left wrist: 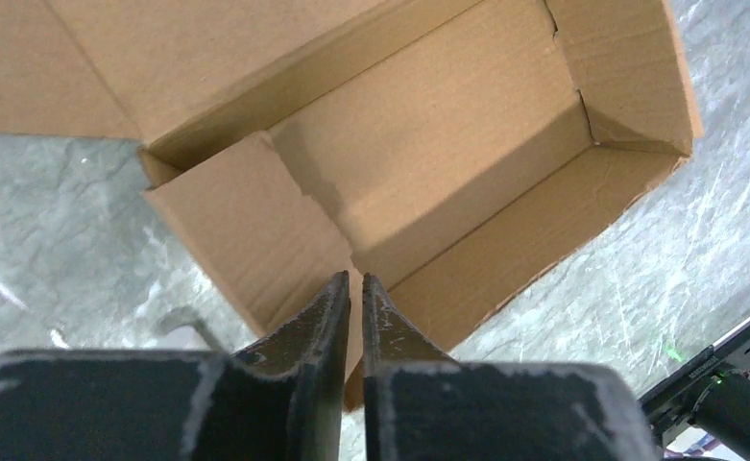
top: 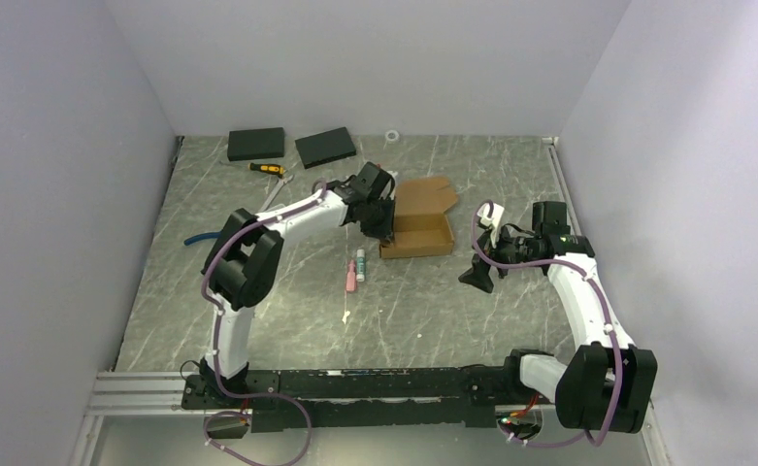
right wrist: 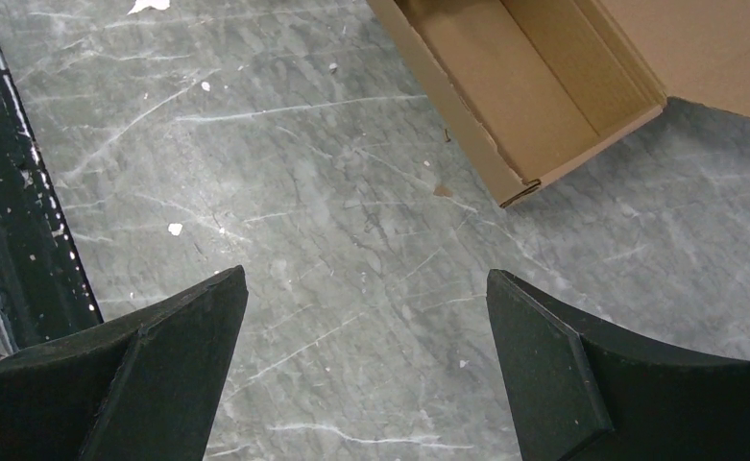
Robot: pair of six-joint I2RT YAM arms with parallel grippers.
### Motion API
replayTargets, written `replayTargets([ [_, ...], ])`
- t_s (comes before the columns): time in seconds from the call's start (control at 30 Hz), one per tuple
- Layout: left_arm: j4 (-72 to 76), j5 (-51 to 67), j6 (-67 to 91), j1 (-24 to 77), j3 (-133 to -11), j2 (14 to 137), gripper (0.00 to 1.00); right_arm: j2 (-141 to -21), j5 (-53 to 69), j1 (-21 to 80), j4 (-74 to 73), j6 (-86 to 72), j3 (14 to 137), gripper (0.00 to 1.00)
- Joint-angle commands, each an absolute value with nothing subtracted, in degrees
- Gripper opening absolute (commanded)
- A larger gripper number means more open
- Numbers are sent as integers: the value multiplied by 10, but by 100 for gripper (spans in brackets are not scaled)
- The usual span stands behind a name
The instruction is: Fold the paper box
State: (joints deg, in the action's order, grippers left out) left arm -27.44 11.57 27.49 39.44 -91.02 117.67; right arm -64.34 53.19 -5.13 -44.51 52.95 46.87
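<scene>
Paper box corner is in my left jaws. The two black fingers are almost together with only a thin slit between them. Brown cardboard shows in the slit, so they are clamped on the near-left corner where the short end flap meets the long front wall. My left arm reaches forward and to the right over the worktop, elbow bent, wrist tipped down onto the box's left end. The paper box is an open tray with its walls up and its lid flap open beyond it, sitting on the worktop a little right of middle.

My right jaws are wide apart, holding and touching nothing, hovering over bare grey worktop. In the right wrist view the box's corner is up and to the right, apart from those fingers. My right arm rises from its base, its wrist aimed left toward the box's right end, near it but apart.

Further out, a pink pen-shaped thing lies near the box's front-left corner. A yellow-handled tool and a black slab lie by the far edge.
</scene>
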Motion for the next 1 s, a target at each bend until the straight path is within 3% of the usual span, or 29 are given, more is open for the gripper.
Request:
replayTargets([
  [0.0,-238,86,281,391,-889,1095,17,-644,541,-49,-430,529,492,100],
  [0.37,-174,60,285,366,-809,978,39,-646,538,-49,-421,511,494,100],
  [0.5,-139,68,291,338,-754,928,46,-648,535,-42,-343,396,489,100],
  [0.63,-125,64,293,316,-690,869,57,-671,419,10,-221,255,516,100],
  [0.8,-123,32,301,305,-608,792,69,-828,276,73,-179,104,682,100],
  [0.97,-132,5,318,296,-533,714,72,-1051,104,136,-176,-45,892,100],
])
